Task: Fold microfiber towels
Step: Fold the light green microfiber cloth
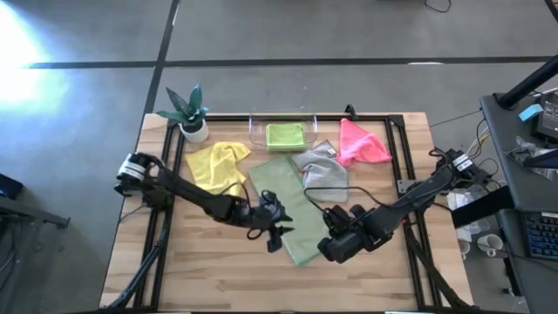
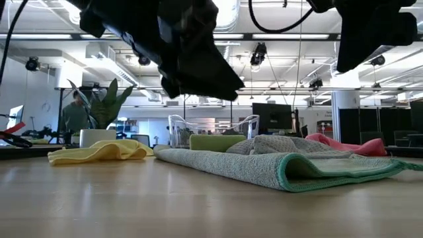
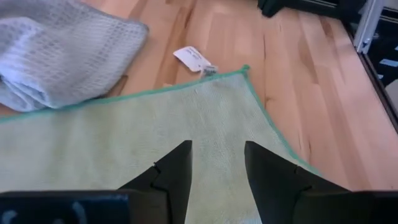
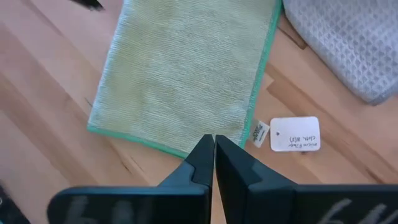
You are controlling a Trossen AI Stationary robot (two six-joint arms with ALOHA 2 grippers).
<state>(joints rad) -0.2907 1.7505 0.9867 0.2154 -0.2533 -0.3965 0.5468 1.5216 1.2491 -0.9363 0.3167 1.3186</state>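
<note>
Open-plan lab, ceiling lights [image 2: 53, 36], monitors [image 2: 271, 119]

Both arms reach to the middle; left end effector [image 1: 277, 228] has fingers apart; right end effector [image 1: 327, 213] has fingers pressed together.

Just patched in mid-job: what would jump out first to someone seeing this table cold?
The pale sage green towel, folded into a long strip at the table's middle, with both dark arms hung above it: the left gripper open over it, the right gripper shut at its near edge. Behind it lie the yellow towel, grey towel and pink towel.
</note>
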